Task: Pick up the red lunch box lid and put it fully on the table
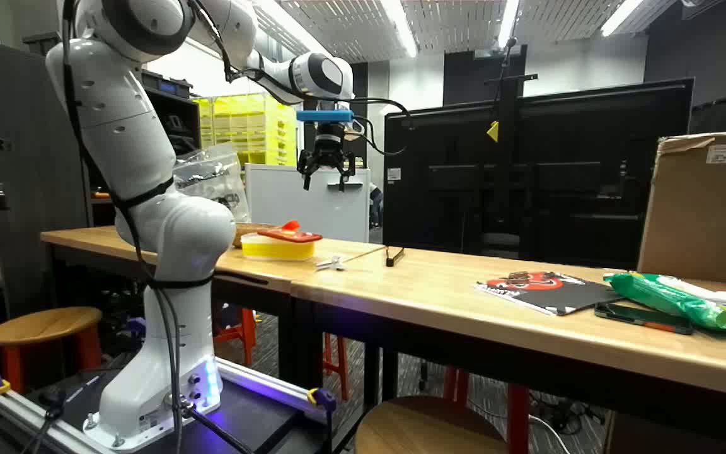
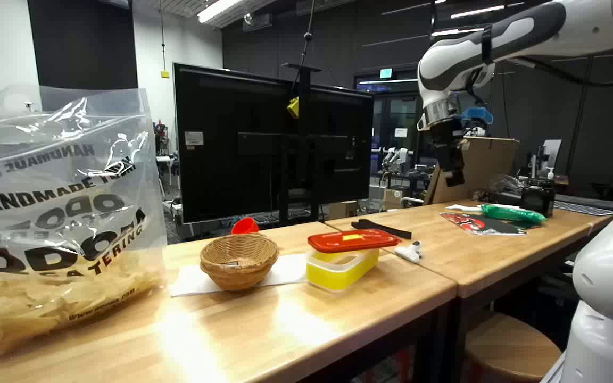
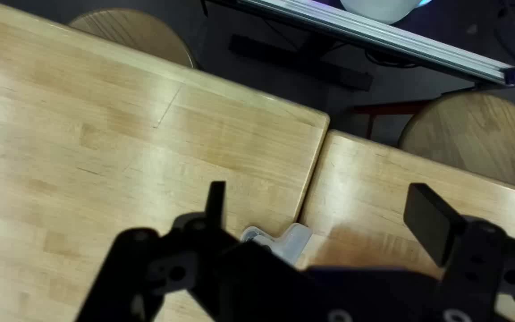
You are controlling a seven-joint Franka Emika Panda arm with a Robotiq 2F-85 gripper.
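Bare wood on the table (image 2: 264,340) separates the yellow box (image 2: 332,276) from the robot-side edge. Atop the box, overhanging toward the clip (image 2: 408,252), the red lid (image 2: 348,244) has its long axis roughly along the table. I have the gripper (image 1: 324,181) raised, fingers wide apart, gripping nothing.

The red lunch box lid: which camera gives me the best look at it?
An exterior view shows the red lunch box lid best: it looks larger there, with its top and yellow patch visible. In an exterior view where it looks smaller and flatter, it lies atop the yellow-sided container. The wrist view shows none of it.
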